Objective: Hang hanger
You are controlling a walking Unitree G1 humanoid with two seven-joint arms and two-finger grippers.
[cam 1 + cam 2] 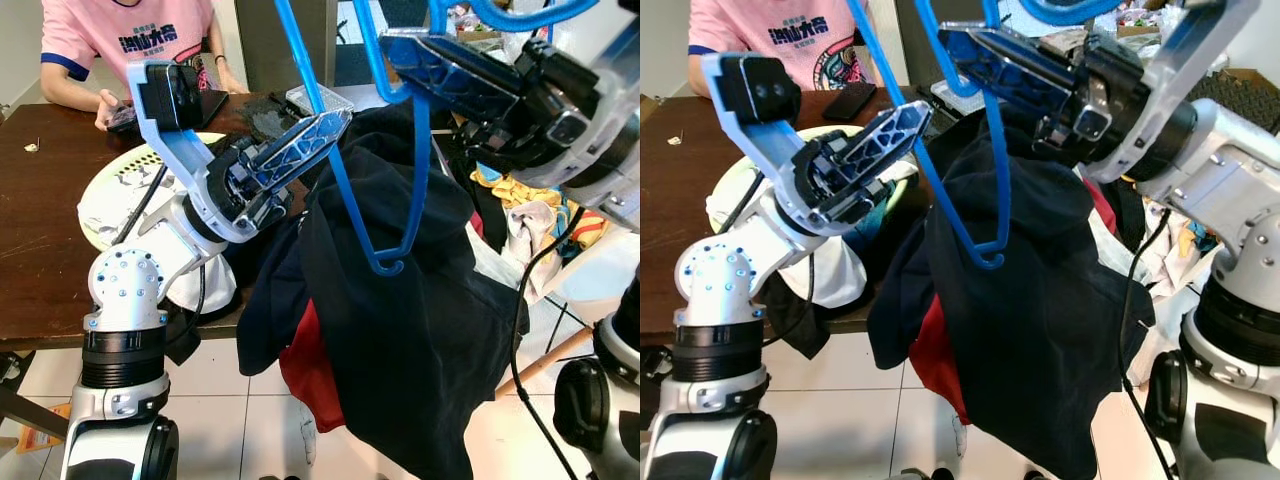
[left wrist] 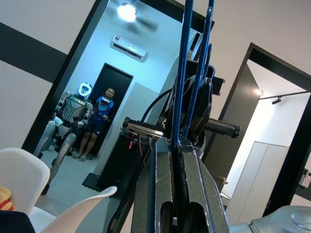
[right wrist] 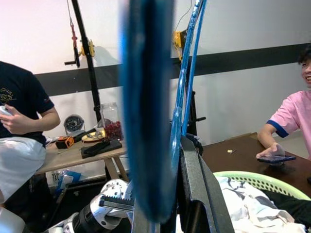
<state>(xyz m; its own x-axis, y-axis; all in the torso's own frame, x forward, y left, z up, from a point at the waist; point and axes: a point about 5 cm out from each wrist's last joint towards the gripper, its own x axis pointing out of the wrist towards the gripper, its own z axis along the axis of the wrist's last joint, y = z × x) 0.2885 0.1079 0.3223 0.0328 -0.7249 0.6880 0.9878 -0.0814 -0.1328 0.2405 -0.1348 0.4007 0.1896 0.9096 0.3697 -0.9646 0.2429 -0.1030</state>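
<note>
Hanger, blue plastic, is up in the air betw. both arms w/ a dark garment lying behind and below it, a bit of red cloth showing under the hem. No rail or hook to hang it on can be made out, so hanging isn't done.

L to R: dark wooden table at far left, a person in a pink shirt seated behind it, hand by a phone. On the table edge sits a pale green laundry basket w/ white cloth in it. Left gripper reaches up from the basket side; left wrist view shows its fingers pressed tight together w/ thin blue hanger rods running up betw. them, so it's clamped on the hanger. Next, the hanger's lower bend dips in front of the garment. Right gripper comes in from upper right, fingers flat along the hanger's top part; right wrist view has blue bars passing at its finger, so it looks clamped on too, tho the blur leaves some doubt. Far right: clutter of clothes, a folding stand.

Progress, my read: no garment is on, hanger is lifted and held by both grippers. Left to do: carry to a rail, hook it, let go.
</note>
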